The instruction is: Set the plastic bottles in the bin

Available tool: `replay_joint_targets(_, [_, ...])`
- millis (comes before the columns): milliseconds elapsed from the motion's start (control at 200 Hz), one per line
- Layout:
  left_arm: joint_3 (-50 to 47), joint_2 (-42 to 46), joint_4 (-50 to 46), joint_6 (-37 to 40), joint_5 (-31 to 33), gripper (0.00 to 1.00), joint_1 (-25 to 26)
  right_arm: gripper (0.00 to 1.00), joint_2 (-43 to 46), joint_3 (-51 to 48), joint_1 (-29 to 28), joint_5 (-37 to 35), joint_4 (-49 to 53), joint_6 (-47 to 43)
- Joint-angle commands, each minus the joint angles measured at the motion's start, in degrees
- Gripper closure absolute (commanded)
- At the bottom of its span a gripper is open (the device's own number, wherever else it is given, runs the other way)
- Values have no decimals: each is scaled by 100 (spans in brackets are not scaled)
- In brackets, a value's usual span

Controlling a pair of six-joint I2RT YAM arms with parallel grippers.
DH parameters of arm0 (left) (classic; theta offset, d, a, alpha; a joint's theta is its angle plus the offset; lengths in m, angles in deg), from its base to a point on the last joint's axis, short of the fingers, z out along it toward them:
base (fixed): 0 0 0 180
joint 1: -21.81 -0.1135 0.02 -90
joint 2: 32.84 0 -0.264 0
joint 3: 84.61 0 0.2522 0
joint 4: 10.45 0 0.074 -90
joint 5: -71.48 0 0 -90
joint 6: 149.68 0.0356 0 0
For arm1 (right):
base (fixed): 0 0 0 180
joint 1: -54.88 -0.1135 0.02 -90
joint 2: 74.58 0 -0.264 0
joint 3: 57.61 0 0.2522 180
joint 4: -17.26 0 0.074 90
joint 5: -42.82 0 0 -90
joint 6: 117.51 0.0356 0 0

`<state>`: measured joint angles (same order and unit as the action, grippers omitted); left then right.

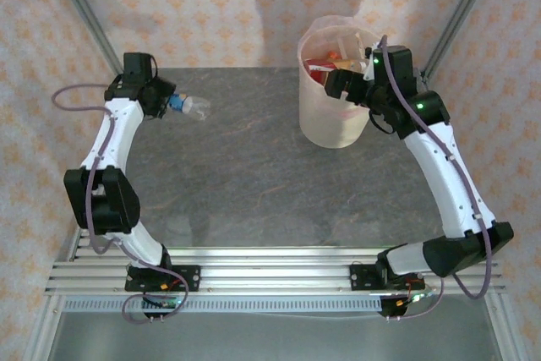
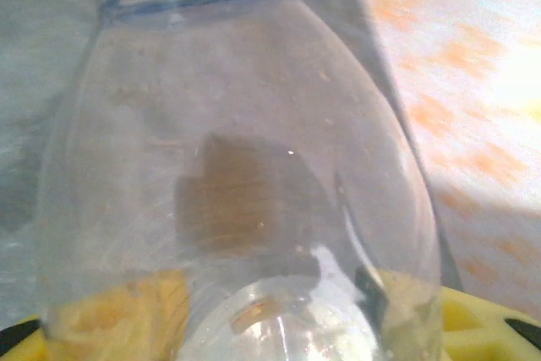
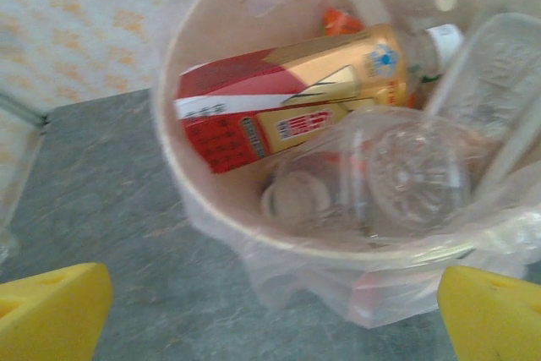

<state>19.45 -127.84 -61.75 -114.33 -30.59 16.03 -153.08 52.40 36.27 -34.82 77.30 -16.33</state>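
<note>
Your left gripper pinches a clear bottle held in the air at the far left of the bench, while your right gripper hangs over the part-filled bin, fingers spread, holding nothing.

A: Where does the overhead view sit?
B: High, behind the arm bases. It looks down and forward across the whole table to the back wall.
A: And the wrist views?
B: The left one is right up against a clear bottle, looking along its length. The right one is close above the bin, tilted down into its mouth.
A: Any overlap?
B: The overhead view takes in that bottle and that bin too, from much farther off.
</note>
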Motion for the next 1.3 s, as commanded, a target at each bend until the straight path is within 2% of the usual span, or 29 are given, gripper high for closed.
replay_joint_targets(0, [331,299,-368,1199,-394,48,315,1,163,-106,-27,822,-263,-167])
replay_joint_targets(200, [299,976,265,2607,-704,48,1034,1,265,-91,-22,974,-413,68])
replay_joint_targets(400, [-405,1728,1409,4151,-683,47,1836,1,349,-2,-30,1389,-638,443])
replay_joint_targets(495, [-899,2026,2091,4591,-920,46,2056,1,432,-13,-37,1688,-874,631])
replay_joint_targets(591, [-1081,2104,2387,4871,-1253,45,2228,1,502,-102,-60,2179,-1328,864])
replay_joint_targets(676, [-1102,2083,2496,5148,-1609,45,2420,1,458,-54,-279,2326,-1538,895])
replay_joint_targets(796, [-1027,2002,2512,5588,-2053,45,2768,0,163,401,-842,2010,-1266,543])
replay_joint_targets(996, [-543,1711,2011,6123,-2668,45,3177,16,-382,1056,-1338,1947,-1195,356])
replay_joint_targets(1291, [-437,1705,1882,6342,-3304,45,3320,35,-761,1333,-1443,2168,-1369,416])
